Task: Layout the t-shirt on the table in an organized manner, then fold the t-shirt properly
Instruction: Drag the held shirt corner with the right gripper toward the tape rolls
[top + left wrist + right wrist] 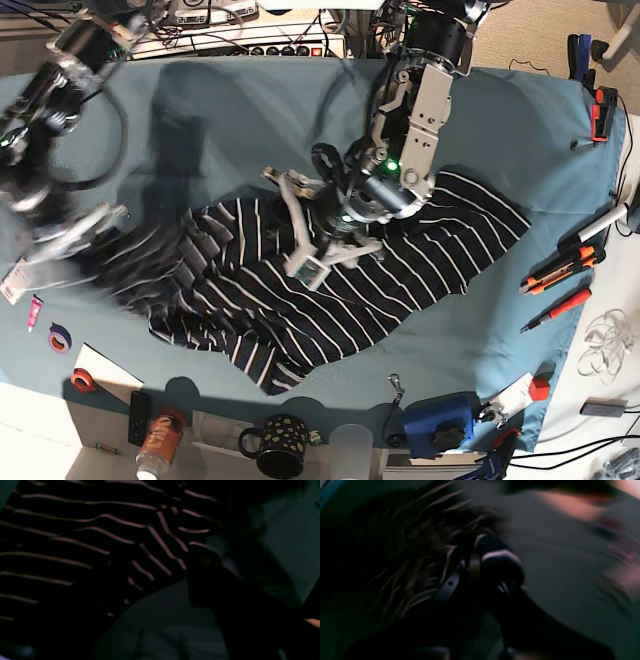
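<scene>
base | left claw spread above t-shirt | right claw clamps its edge

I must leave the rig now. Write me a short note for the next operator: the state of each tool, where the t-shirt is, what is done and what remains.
Left tool: open, hovering over the middle of the t-shirt, holding nothing.
Right tool: shut on the t-shirt's edge at the base view's left; the arm is blurred, so it is moving.
T-shirt: lies on the table, crumpled and slanted, with folds and bunched fabric at the gripped end.
Done: the shirt is on the table and partly spread.
Left: finish flattening and straightening it, then do all the folding. No fold is visible yet.
</scene>
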Controlling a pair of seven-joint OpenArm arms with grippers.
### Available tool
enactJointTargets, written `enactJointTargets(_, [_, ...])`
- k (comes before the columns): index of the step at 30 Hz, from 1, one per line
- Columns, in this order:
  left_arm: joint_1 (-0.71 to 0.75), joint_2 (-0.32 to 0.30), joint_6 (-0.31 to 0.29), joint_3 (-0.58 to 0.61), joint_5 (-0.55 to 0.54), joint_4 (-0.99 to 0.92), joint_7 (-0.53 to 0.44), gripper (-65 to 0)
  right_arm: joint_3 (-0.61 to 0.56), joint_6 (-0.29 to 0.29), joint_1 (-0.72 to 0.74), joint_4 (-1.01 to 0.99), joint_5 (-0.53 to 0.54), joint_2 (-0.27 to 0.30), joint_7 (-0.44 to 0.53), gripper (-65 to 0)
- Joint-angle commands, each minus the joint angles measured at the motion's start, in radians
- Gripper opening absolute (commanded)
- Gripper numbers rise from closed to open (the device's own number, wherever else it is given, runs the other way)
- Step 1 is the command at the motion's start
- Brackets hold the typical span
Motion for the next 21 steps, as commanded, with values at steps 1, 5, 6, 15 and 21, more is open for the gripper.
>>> enactJointTargets(1, [-0.015, 0.017, -0.005, 0.004, -0.012, 0.016, -0.02, -30.5, 0.019, 0.003, 0.021, 0.014, -0.008, 0.017, 0.027, -65.0])
enactJointTargets(5, [-0.016, 0.016, -0.005, 0.004, -0.011, 0.016, -0.027, -30.5, -0.021, 0.188, 0.016, 0.014, 0.106, 0.024, -0.172, -65.0])
enactJointTargets(6, [-0.016, 0.016, -0.005, 0.004, -0.011, 0.016, -0.027, -30.5, -0.038, 0.188, 0.014, 0.013, 0.097, 0.022, -0.178, -65.0])
enactJointTargets(15, [-0.016, 0.016, -0.005, 0.004, -0.011, 0.016, -0.024, -30.5, -0.079, 0.188, 0.003, 0.006, 0.037, 0.017, -0.136, -65.0])
enactJointTargets(21, [-0.016, 0.016, -0.005, 0.004, -0.011, 0.016, -0.023, -30.5, -0.078, 0.187, 0.003, 0.007, 0.038, 0.018, -0.113, -65.0])
